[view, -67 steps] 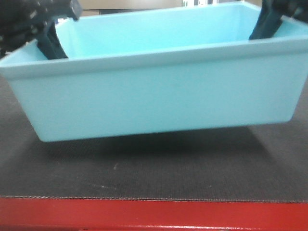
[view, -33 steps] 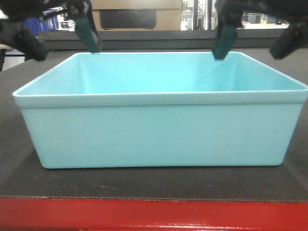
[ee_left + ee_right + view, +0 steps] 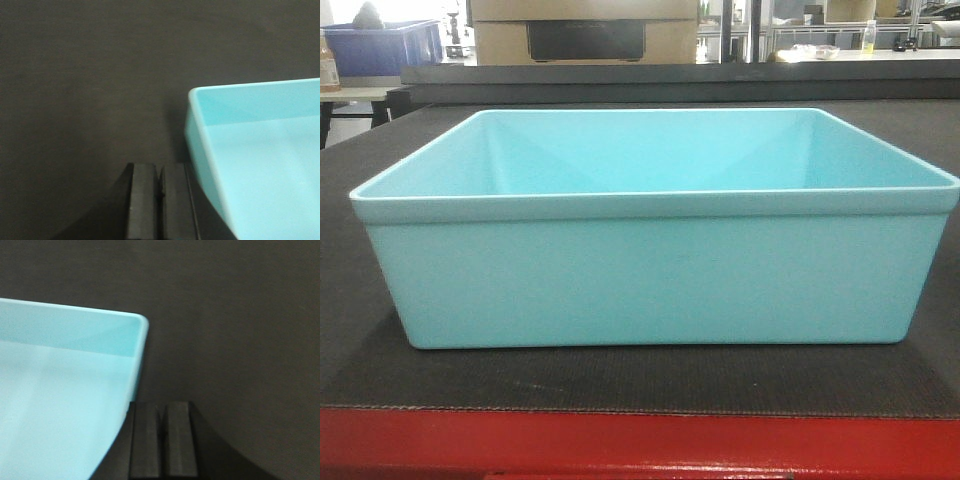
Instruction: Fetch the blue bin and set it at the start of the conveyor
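Observation:
The light turquoise blue bin (image 3: 650, 270) rests flat and empty on the dark grey textured conveyor belt (image 3: 620, 378), just behind its red frame edge (image 3: 640, 445). Neither gripper shows in the front view. In the left wrist view my left gripper (image 3: 160, 172) is shut and empty, above the belt, just left of the bin's corner (image 3: 240, 125). In the right wrist view my right gripper (image 3: 161, 410) is shut and empty, just right of the bin's other corner (image 3: 75, 365). Neither touches the bin.
Behind the belt stand a cardboard-coloured box (image 3: 585, 30), a dark blue crate (image 3: 385, 45) at the far left and metal shelving (image 3: 820, 30) at the back right. Dark belt (image 3: 90, 75) lies around both grippers.
Both grippers let go of the bin's side walls, rose and left the front view. The bin, held tilted above the belt a second ago, now rests flat on it.

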